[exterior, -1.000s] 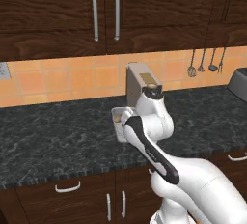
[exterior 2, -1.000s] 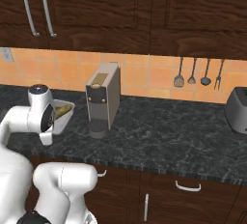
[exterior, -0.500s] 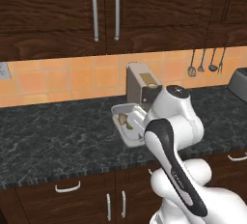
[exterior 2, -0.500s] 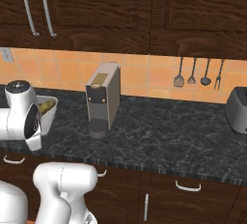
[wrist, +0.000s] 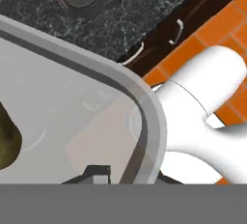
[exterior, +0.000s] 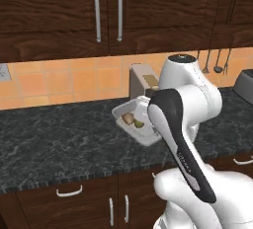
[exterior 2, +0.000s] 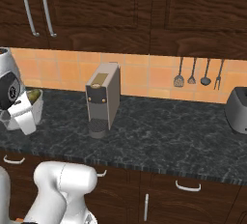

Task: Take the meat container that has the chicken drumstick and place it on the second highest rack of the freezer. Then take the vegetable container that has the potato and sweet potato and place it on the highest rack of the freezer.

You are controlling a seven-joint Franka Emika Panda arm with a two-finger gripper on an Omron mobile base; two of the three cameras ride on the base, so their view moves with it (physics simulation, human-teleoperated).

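Standing beside held vegetable container [exterior: 140, 123]: coffee machine [exterior 2: 102, 99], toaster [exterior 2: 237, 110].

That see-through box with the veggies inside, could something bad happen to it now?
Maybe. The end effector seems to pinch the vegetable container only at its rim, so the box could slip or twist out. The box also looks tilted in the left base view, so the potatoes might roll toward one side or spill. It hangs close to the coffee machine, and a wide swing of the arm could bump it.
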